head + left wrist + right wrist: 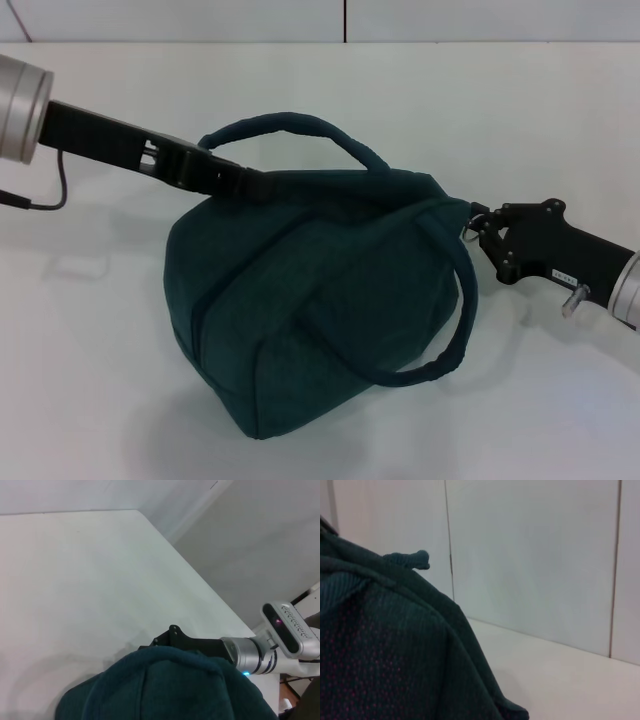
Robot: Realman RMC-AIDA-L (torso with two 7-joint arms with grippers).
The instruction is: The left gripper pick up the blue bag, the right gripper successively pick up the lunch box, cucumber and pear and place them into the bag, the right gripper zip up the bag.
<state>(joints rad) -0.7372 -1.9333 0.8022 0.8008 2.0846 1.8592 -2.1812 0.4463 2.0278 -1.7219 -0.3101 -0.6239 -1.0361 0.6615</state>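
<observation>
**Soft bag held at both ends, zip nearly home**

The blue bag [320, 300] sits bulging on the white desk [560, 120], its top seam drawn closed as far as the head view shows; the lunch box, cucumber and pear are not visible anywhere, so I judge they are inside. It is a soft padded fabric thing: it will sag and fold wherever it is not supported, and with contents it is likely to have some weight and to slump if let go. The padded loop handles or the fabric at the seam ends give the surest hold; the metal ring pull [470, 226] is small and could slip from the fingers.

The left gripper [248, 183] is at the bag's far-left top end, clenched on the fabric just under the rear handle. The right gripper [487, 232] is at the opposite end of the seam, its tips touching the ring pull. They look pinched on it, though I cannot tell for certain.
</observation>
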